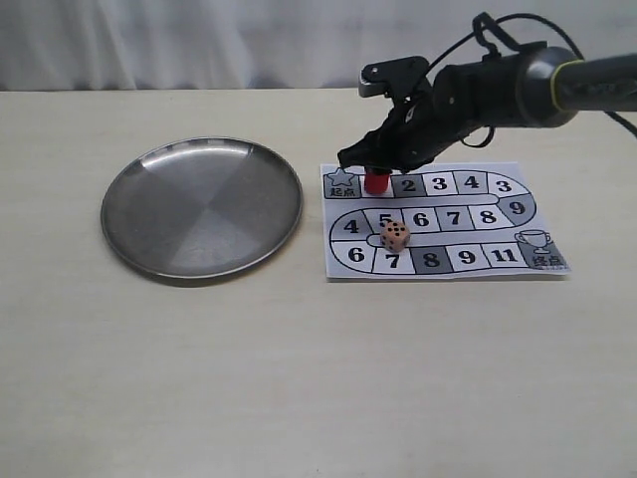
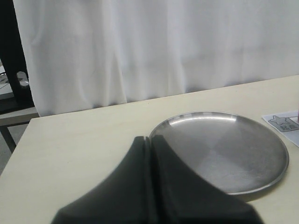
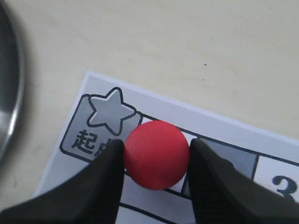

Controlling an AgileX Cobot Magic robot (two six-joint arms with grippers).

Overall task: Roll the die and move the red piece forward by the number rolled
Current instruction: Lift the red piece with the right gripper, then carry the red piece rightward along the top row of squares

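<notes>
The red piece [image 1: 377,181] stands upright on the paper game board [image 1: 441,183], on the square between the star start square and square 2. My right gripper [image 1: 376,167] reaches down over it. In the right wrist view the black fingers [image 3: 105,172] press against both sides of the red piece [image 3: 156,154], beside the star square [image 3: 108,112]. The pale die [image 1: 395,235] rests on the board between squares 5 and 7, several black pips on top. My left gripper [image 2: 148,139] is shut and empty, out of the exterior view.
A round steel plate [image 1: 199,204] lies empty left of the board; in the left wrist view the plate [image 2: 224,149] sits just past the left fingertips. A white curtain hangs behind the table's far edge.
</notes>
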